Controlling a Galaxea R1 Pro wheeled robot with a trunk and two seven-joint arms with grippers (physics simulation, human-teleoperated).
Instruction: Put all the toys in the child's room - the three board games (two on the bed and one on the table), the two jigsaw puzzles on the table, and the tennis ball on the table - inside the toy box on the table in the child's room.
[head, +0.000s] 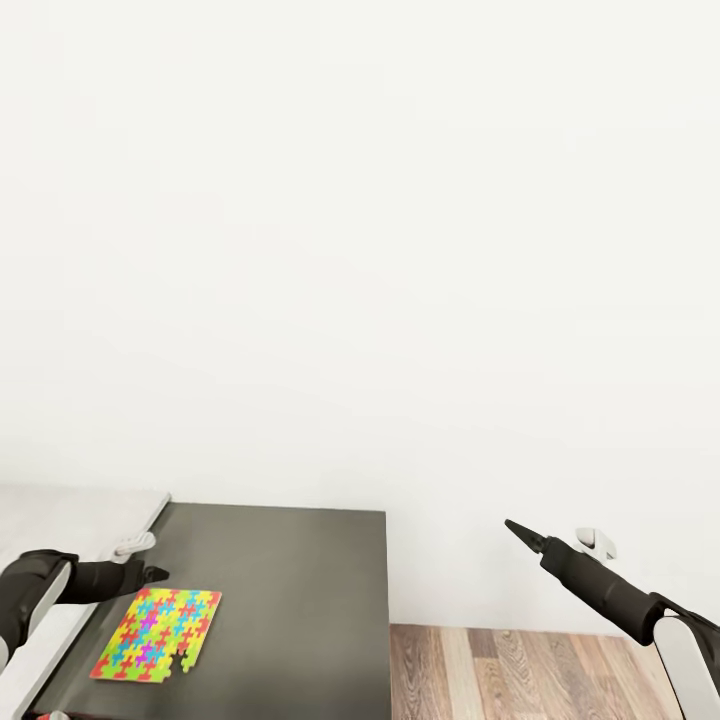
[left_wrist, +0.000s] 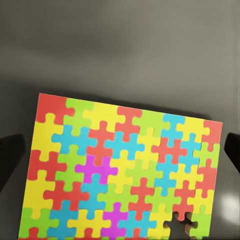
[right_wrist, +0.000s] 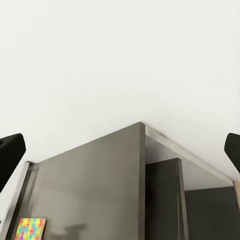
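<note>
Item: one thin multicoloured jigsaw sheet (head: 156, 635) of interlocked yellow, green, red, blue and pink pieces, one piece missing at an edge; lies flat on the dark grey table section (head: 300, 600), near its front left.
Handling (judged): light, thin, floppy, liable to split at the joints; nothing proud to pinch, so best slid to the table edge and gripped by an overhanging border. Left gripper (head: 150, 573) hovers just above, jaws apart; right gripper (head: 515, 528) held off over wood-plank floor (head: 520, 670), jaws spread.
</note>
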